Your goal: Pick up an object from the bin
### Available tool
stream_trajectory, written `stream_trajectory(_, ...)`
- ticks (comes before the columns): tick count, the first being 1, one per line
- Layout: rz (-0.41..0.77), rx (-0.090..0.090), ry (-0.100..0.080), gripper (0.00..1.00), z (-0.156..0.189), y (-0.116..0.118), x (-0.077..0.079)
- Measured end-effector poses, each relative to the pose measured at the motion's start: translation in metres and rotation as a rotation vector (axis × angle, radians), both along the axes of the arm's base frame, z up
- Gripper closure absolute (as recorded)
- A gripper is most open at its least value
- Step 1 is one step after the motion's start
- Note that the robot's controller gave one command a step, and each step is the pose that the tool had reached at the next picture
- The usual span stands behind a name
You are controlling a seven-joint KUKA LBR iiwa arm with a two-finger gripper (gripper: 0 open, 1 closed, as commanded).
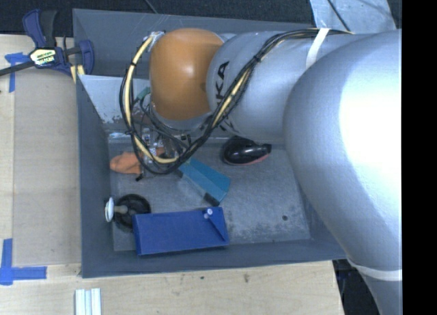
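Gripper [158, 149] low over the left half of the grey bin [92, 190], tucked beneath the arm's orange cover; we cannot tell whether the jaws are open or closed. Just beside it we see one soft, rounded orange lump [123, 162] near the left wall. We also count one teal wedge [207, 178], one black oval [244, 151], one black disc [130, 208] and one blue box [179, 231] along the near edge. The floor's far-right strip lies bare.
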State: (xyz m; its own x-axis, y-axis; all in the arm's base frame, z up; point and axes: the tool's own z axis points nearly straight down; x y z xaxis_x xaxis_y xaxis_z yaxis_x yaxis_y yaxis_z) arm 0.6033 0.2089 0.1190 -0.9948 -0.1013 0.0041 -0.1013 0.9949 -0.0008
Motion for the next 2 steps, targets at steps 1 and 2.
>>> stream_trajectory(1, 0.02, 0.001, -0.005, 1.0, 0.07, 0.003, 0.004)
stream_trajectory(2, 0.003, 0.004, -0.012, 1.0, 0.108, 0.019, 0.008)
